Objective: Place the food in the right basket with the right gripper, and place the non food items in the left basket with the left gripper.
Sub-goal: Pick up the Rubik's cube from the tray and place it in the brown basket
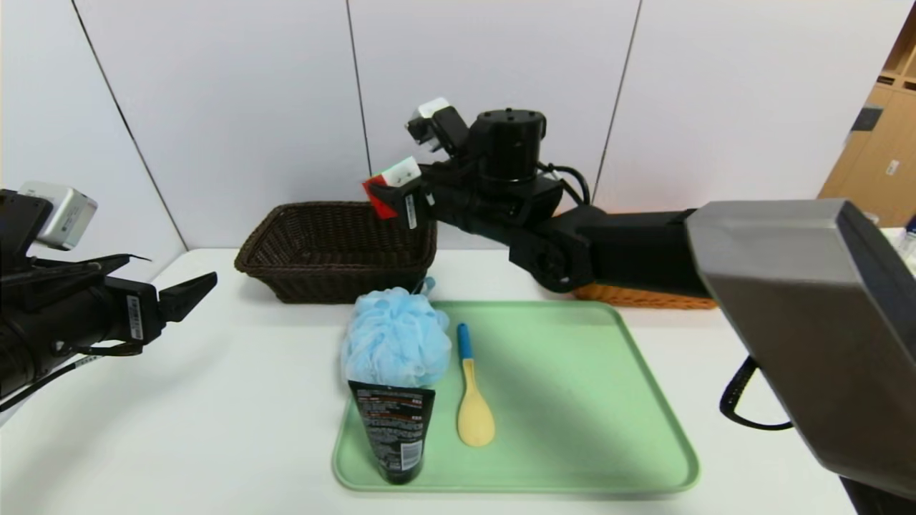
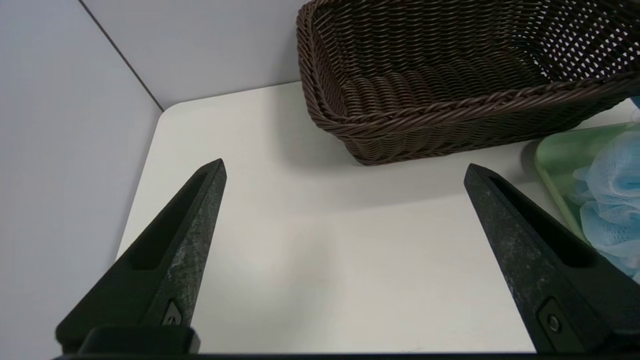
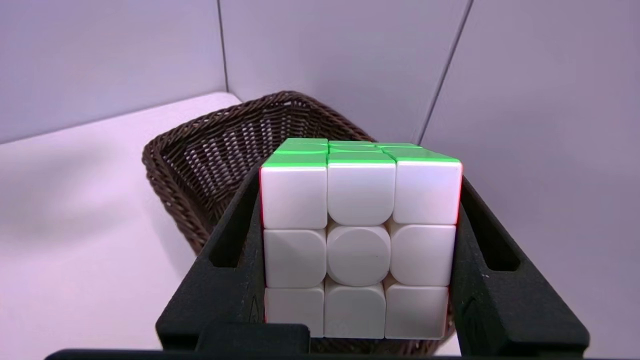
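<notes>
Right hand grips puzzle cube – above dark basket

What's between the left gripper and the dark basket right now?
Nothing: only bare white table lies between the open left gripper and the dark basket, clearest in the left wrist view.

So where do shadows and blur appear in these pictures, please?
Head view: a soft shadow crosses the green tray beside the yellow spoon; the near right arm looks blurred. Left wrist view: the dark brown basket shades the table below it. Right wrist view: the puzzle cube is sharp and darker towards its bottom row.
</notes>
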Controlling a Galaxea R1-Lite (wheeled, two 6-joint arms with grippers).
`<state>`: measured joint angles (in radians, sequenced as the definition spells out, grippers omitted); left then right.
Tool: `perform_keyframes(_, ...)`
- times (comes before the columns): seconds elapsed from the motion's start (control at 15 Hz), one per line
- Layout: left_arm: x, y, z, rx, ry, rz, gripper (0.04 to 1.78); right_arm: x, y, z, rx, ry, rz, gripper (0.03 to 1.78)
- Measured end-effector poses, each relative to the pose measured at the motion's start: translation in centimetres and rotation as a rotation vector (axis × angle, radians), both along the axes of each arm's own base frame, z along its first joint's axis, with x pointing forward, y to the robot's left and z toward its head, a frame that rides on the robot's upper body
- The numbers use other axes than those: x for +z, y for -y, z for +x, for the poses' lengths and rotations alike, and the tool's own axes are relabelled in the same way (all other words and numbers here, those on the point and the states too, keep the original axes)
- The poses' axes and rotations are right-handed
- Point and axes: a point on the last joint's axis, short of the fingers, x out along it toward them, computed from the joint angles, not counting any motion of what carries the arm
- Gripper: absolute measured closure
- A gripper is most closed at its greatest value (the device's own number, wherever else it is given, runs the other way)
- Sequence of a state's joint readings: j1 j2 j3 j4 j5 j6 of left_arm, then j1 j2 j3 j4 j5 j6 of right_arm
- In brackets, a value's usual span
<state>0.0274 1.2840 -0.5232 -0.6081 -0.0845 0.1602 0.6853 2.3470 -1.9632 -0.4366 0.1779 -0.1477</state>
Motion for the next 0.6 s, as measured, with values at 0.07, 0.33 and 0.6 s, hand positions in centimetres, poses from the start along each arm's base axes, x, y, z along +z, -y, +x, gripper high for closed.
perform_keyframes(0.07,0.0,0.0,0.0,0.000,0.000,0.000,0.13,-0.9,-0.4,0.4,0.007,0.013,0.010,0.84)
perform_keyframes(0.33,-0.2,0.5,-0.2,-0.023,-0.007,0.000,0.13,-3.9,-1.3,1.3,0.049,-0.008,-0.010,0.84)
perform_keyframes(0.6,-0.2,0.6,-0.1,-0.032,-0.005,-0.002,0.13,-5.1,-1.3,1.9,0.036,-0.030,-0.024,0.84)
